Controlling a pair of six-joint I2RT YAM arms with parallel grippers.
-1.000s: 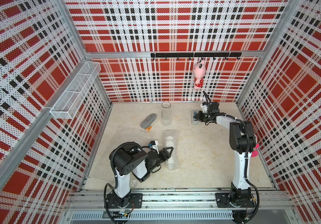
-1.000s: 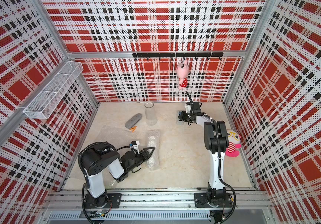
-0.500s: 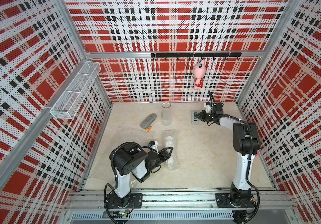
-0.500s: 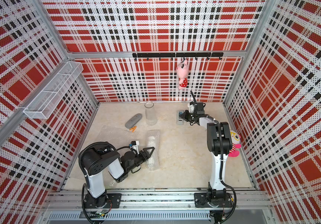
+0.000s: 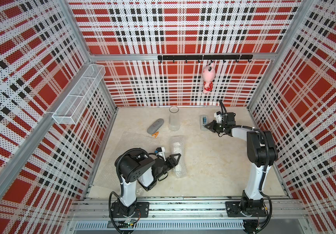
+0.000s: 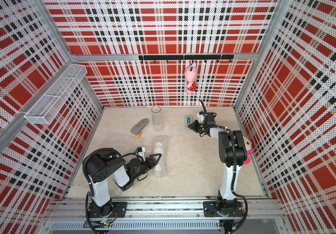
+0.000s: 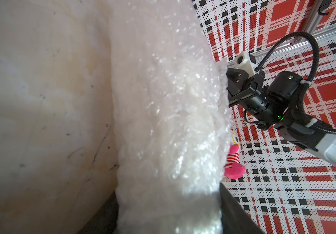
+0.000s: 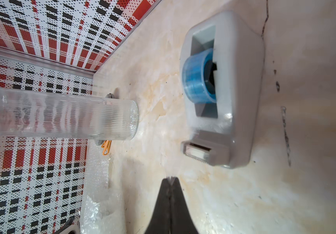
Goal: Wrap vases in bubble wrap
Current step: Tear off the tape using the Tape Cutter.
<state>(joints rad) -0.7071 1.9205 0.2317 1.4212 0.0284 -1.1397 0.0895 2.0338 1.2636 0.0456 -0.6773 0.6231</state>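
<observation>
Bubble wrap (image 5: 178,172) encloses one vase (image 5: 176,146) lying at the centre of the desk (image 5: 213,162); the left gripper (image 5: 176,159) has its fingers clamped on the wrap. Glass vase (image 5: 173,121) stands upright at 12 o'clock. Right gripper (image 5: 208,126), fingers together, sits just beside the tape dispenser (image 5: 203,121) at 2 o'clock. Second sheet (image 5: 134,141) lies flat at 10 o'clock.

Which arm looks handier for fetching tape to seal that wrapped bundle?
Right. The right gripper is shut, its tips right beside the tape dispenser. The left gripper is clamped on the wrapped vase, probably so that the wrap cannot unroll.
</observation>
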